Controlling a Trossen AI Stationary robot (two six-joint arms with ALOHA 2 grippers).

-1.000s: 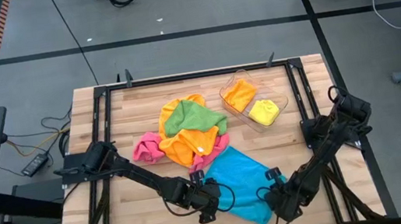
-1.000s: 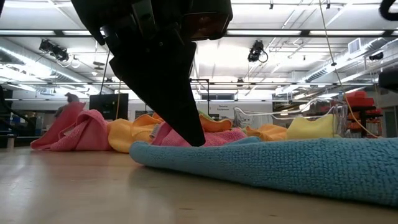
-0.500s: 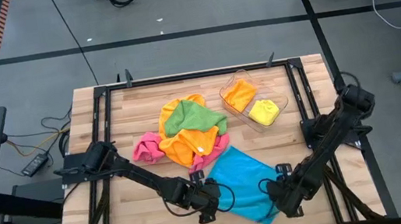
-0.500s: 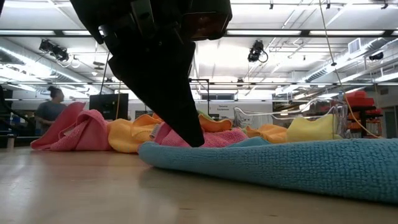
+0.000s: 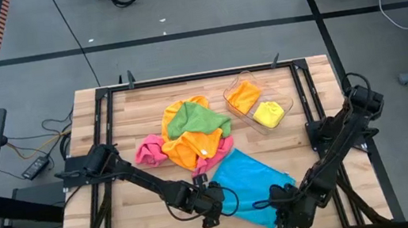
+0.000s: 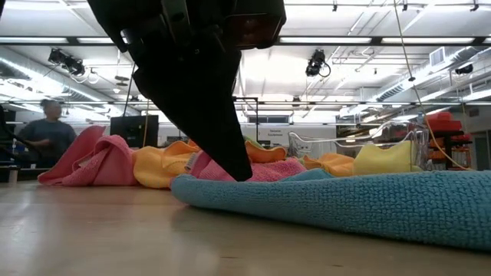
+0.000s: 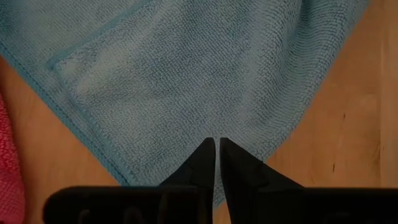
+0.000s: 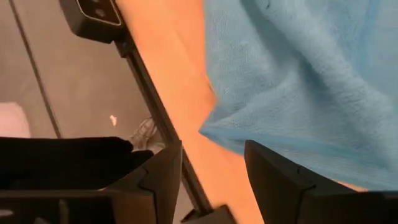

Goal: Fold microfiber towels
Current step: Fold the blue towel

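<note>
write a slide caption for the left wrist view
Left gripper shut on the edge of the flat blue microfiber towel lying on the wooden table, pink cloth at the side.

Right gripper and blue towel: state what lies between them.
Nothing but air. In the right wrist view the open right gripper hovers over the blue towel's corner.
</note>
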